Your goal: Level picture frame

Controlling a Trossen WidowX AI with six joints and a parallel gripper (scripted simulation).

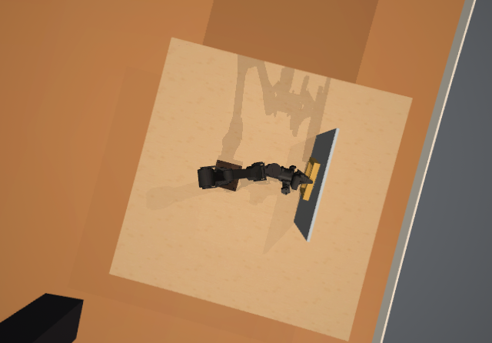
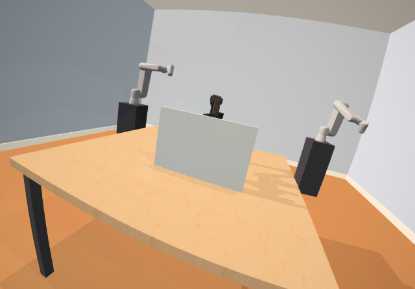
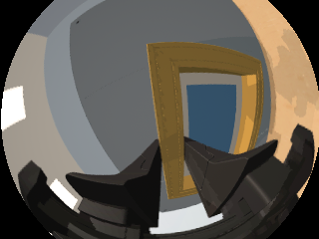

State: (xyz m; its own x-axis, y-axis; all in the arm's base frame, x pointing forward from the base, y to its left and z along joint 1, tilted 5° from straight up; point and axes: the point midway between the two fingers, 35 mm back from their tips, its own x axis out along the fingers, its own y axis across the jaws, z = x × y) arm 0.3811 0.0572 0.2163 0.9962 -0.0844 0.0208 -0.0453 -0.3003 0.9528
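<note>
The gold picture frame point(image 1: 315, 168) point(image 3: 204, 55) with a blue picture hangs on the dark side of an upright panel point(image 1: 325, 144) point(image 3: 115, 75). The panel's pale back point(image 2: 204, 148) hides the frame in the exterior view. My gripper point(image 1: 310, 181) point(image 3: 169, 141) is shut on one rail of the frame. In the wrist view one finger is at the rail's outer edge and the other at its inner edge, over the picture. The screw and the notched strip are hidden behind the frame. The wrist view is tilted and strongly curved, so I cannot tell exactly how level the frame is.
The panel stands on a wooden table point(image 1: 178, 231) point(image 2: 234, 232), with my arm point(image 1: 242, 173) reaching from its base on the table. Two pale arms on dark pedestals point(image 2: 132, 116) point(image 2: 316, 168) stand beyond the table.
</note>
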